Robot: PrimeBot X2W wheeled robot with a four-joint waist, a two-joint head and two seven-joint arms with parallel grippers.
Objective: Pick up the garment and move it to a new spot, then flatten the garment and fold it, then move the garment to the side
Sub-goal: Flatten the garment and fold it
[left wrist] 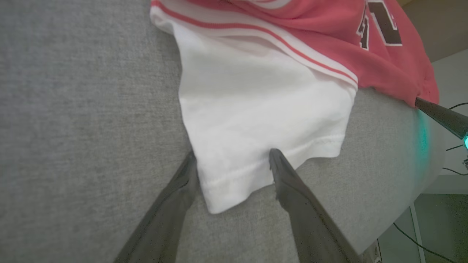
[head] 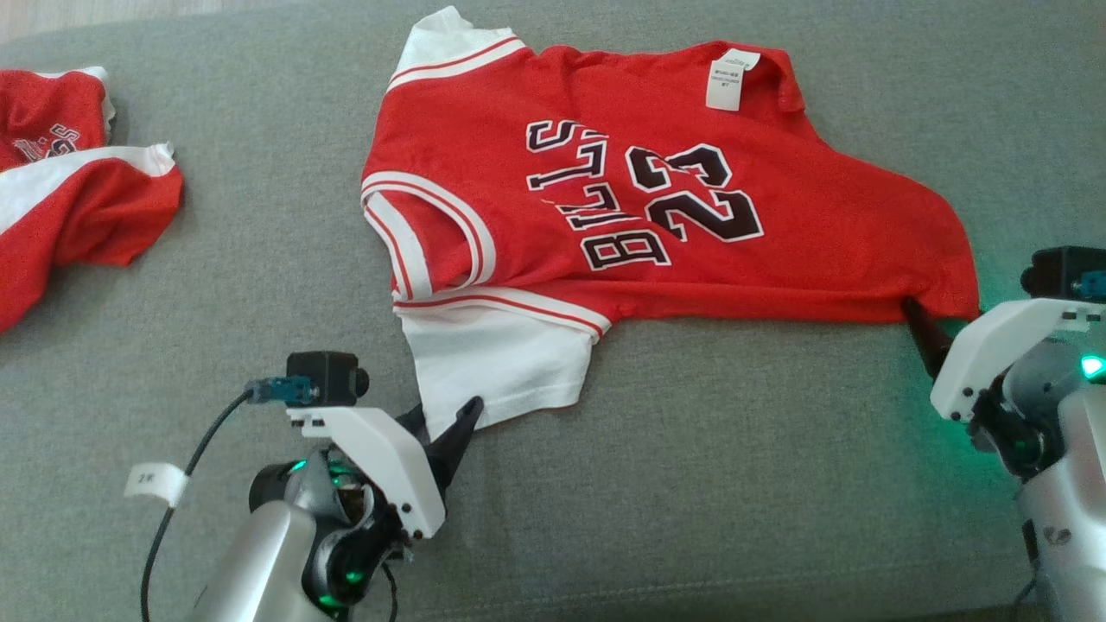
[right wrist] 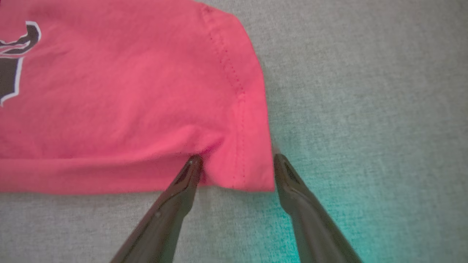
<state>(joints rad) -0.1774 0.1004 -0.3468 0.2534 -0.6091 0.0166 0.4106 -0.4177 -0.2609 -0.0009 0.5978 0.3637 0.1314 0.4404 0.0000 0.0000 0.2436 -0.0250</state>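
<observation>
The garment (head: 657, 181) is a red jersey with white sleeves and dark "BULLS 23" lettering, lying spread on the grey cushion (head: 691, 484). My left gripper (head: 445, 419) is open at the near white sleeve (head: 497, 363). In the left wrist view this gripper (left wrist: 232, 155) has its two fingers set either side of the sleeve's hem (left wrist: 234, 175), one over the cloth. My right gripper (head: 929, 324) is open at the jersey's near right corner. In the right wrist view that gripper (right wrist: 237, 157) straddles the red corner (right wrist: 241, 171), its left finger pressing into the fold.
A second red and white garment (head: 69, 181) lies crumpled at the far left. A dark cable with a white tag (head: 155, 484) trails from my left wrist. The cushion's edge (left wrist: 420, 204) drops off to my right in the left wrist view.
</observation>
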